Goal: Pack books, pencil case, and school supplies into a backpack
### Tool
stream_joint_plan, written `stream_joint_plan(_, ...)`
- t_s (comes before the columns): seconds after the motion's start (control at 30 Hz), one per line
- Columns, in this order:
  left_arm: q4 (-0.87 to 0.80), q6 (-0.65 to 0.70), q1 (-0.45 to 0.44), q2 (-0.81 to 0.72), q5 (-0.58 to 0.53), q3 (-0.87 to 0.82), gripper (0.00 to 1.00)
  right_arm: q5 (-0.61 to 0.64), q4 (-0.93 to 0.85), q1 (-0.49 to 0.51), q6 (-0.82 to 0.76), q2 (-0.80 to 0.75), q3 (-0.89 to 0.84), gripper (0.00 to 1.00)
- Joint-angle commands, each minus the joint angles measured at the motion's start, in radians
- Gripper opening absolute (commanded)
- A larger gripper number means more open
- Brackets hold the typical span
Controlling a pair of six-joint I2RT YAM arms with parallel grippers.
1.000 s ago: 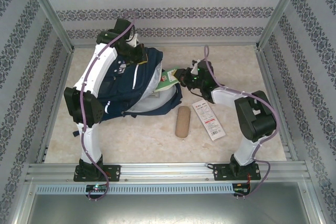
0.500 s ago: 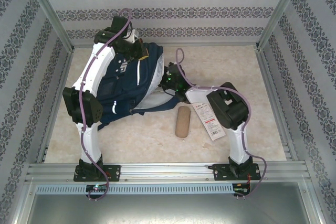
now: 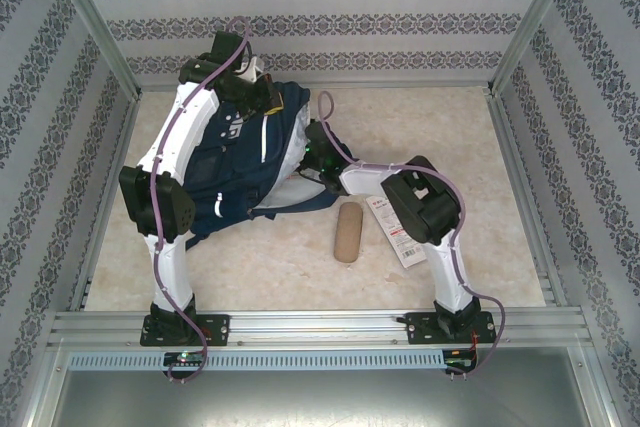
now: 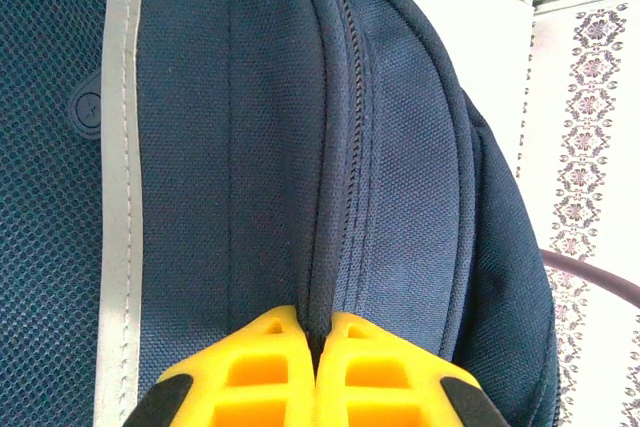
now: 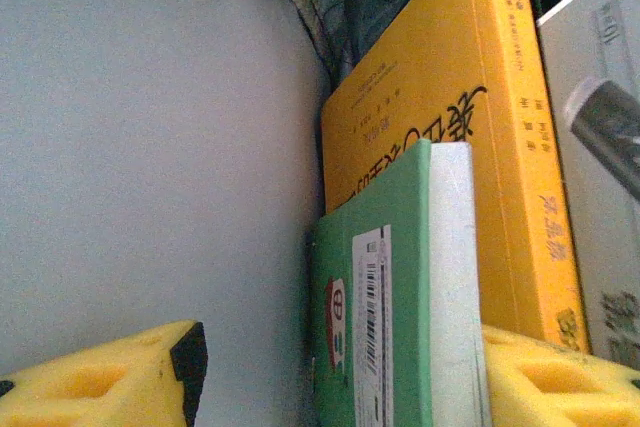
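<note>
The backpack [image 3: 235, 162], of coarse woven navy fabric with a mesh panel and a pale stripe, is seen left of centre on the mottled desk [image 3: 250, 267]. The left hand [image 4: 318, 339] is clamped on a zipped ridge of it. At its opening, the right hand [image 5: 340, 372] is held apart, a flat green book [image 5: 385, 287] between its foam fingers and a glossy yellow book [image 5: 440, 137] beside the green one. The rounded tan pencil case [image 3: 347, 232] is seen at centre.

Bright and even from overhead in the top view, with only soft, faint shadows under the arms on the pale table [image 3: 260, 267]. Crisp on the backpack [image 4: 400, 147] weave at the left wrist, bleached on the white wall beyond. Softer at the right wrist: blurs the near fingers [image 5: 90, 382], smears the yellow book [image 5: 440, 147] lettering, dims toward the top.
</note>
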Motion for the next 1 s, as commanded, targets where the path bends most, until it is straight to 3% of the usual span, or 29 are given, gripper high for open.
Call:
stream_joint_plan(0.0, 0.12, 0.005, 0.006, -0.084, 0.075, -0.002, 0.0, -0.006, -0.028, -0.038, -0.059, -0.095, -0.045, 0.66)
stream_joint_plan(0.27, 0.14, 0.007, 0.008, -0.091, 0.086, -0.042, 0.0, -0.021, -0.123, -0.077, -0.134, -0.182, -0.1, 0.7)
stream_joint_plan(0.37, 0.159, 0.003, 0.008, -0.1, 0.092, -0.07, 0.0, -0.038, -0.136, -0.081, -0.139, -0.178, -0.103, 0.56)
stream_joint_plan(0.43, 0.177, -0.005, 0.008, -0.108, 0.095, -0.09, 0.0, -0.059, -0.13, -0.079, -0.138, -0.158, -0.092, 0.34)
stream_joint_plan(0.5, 0.183, -0.008, 0.009, -0.114, 0.1, -0.097, 0.0, -0.061, -0.129, -0.073, -0.136, -0.143, -0.09, 0.27)
stream_joint_plan(0.6, 0.179, -0.003, 0.008, -0.118, 0.099, -0.097, 0.0, -0.062, -0.127, -0.067, -0.133, -0.128, -0.101, 0.24)
stream_joint_plan(0.67, 0.177, -0.001, 0.009, -0.122, 0.097, -0.098, 0.0, -0.062, -0.113, -0.068, -0.127, -0.123, -0.119, 0.04)
stream_joint_plan(0.7, 0.177, -0.002, 0.008, -0.124, 0.099, -0.098, 0.0, -0.064, -0.094, -0.07, -0.115, -0.12, -0.129, 0.0)
stream_joint_plan(0.83, 0.181, -0.009, 0.008, -0.128, 0.108, -0.093, 0.0, -0.082, 0.036, -0.068, -0.087, -0.115, -0.146, 0.0)
stream_joint_plan(0.97, 0.197, -0.027, 0.008, -0.129, 0.123, -0.096, 0.0, -0.108, 0.04, -0.045, -0.094, -0.076, -0.052, 0.0)
